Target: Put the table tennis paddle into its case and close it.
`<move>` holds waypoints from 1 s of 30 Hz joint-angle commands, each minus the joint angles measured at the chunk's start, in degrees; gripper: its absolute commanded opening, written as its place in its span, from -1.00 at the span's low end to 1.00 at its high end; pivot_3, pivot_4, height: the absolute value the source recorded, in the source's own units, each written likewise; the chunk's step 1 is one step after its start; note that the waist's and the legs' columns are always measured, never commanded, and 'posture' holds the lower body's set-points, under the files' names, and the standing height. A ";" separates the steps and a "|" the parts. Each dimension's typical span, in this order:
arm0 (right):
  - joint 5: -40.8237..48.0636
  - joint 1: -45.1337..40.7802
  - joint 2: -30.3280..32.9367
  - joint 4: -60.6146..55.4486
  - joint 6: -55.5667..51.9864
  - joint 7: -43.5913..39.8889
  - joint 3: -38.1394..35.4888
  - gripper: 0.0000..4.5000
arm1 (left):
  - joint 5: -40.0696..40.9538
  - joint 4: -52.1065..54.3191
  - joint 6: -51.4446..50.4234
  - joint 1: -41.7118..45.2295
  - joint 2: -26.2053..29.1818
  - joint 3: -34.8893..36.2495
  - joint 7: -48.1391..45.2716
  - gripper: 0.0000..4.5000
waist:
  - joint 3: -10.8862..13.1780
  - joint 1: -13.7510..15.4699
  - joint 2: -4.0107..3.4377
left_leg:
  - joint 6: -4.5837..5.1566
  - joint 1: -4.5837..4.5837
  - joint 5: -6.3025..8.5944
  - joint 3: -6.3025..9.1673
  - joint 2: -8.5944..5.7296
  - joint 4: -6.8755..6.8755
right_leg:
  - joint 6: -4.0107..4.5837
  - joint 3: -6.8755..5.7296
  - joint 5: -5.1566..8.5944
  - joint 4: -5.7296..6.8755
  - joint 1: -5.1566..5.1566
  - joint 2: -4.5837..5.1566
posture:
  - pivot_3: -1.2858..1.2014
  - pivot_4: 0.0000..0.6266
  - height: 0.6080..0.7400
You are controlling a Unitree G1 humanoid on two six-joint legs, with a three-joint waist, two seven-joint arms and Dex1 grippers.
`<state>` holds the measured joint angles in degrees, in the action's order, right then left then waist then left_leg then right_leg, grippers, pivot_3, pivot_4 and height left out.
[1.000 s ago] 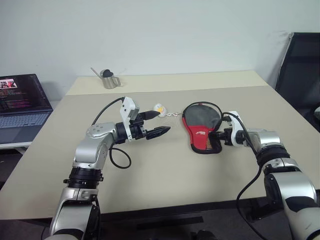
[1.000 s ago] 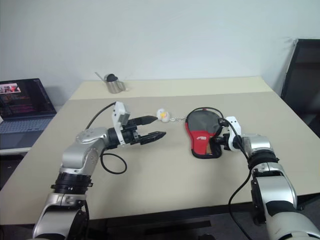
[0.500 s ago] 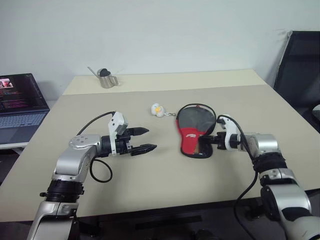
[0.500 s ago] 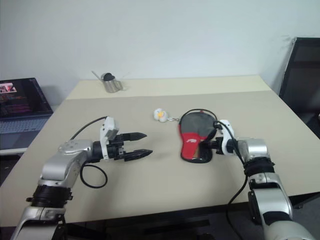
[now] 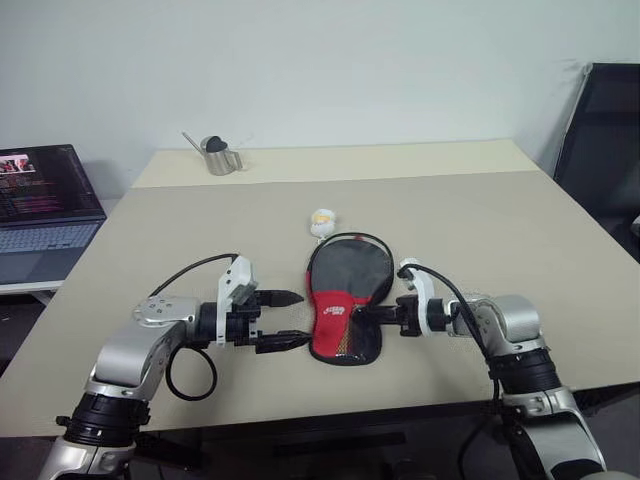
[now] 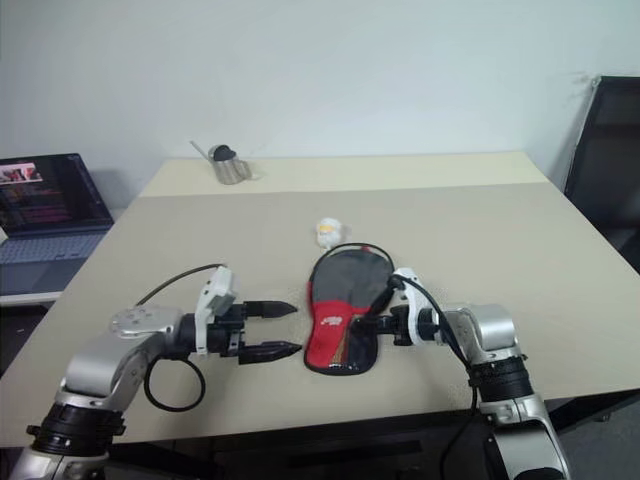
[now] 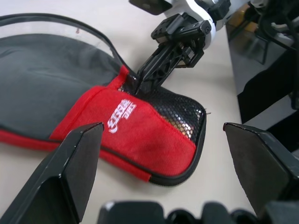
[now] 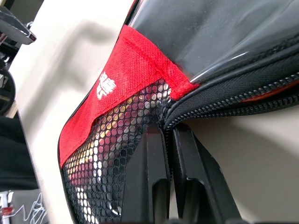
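One paddle-shaped fabric case (image 5: 343,310), mesh edge pinched by right tool (image 5: 372,316); left tool (image 5: 290,319) spread.

Black cloth case (image 7: 56,70) with red woven panel, open honeycomb mesh (image 8: 112,154) and a toothed zip along the edge. Matt beige tabletop (image 5: 480,220), smooth. Hard black plastic claw fingers (image 7: 70,172), slightly glossy. Shiny metal jug (image 5: 216,157). Matt plush charm (image 5: 321,219).
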<state>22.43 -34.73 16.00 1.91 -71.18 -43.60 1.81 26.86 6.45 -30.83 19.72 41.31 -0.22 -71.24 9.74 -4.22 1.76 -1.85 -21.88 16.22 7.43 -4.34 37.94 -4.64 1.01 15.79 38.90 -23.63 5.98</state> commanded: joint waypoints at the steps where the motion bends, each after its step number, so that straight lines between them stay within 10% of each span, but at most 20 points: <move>1: 3.68 2.38 1.78 -6.52 -3.12 0.45 -0.93 -0.99 | 0.77 2.48 0.67 -0.91 1.69 -0.31 -1.64 1.00 | 0.01 0.28 -0.01 | 0.02 0.00 0.01 0.00 0.00 0.00 | 0.00 0.00 0.00 -0.01 0.00 0.00 | 0.03 -0.52 1.00; 30: 15.63 16.04 7.05 -24.71 -17.35 9.21 -11.04 -0.99 | -1.04 -0.32 5.65 -1.35 3.55 -3.79 -6.15 1.00 | 0.03 2.36 -0.04 | 0.21 0.00 0.12 0.02 -0.01 0.00 | 0.01 -0.10 0.01 -0.12 0.13 0.00 | 0.03 -0.52 1.00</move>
<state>36.84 -18.74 22.39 -21.41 -88.33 -34.60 -7.92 25.80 6.02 -25.96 17.61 44.08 -4.34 -76.89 9.77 -1.86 1.72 -1.63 -21.88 16.33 7.46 -4.35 37.93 -4.64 0.91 15.80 38.77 -23.49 5.97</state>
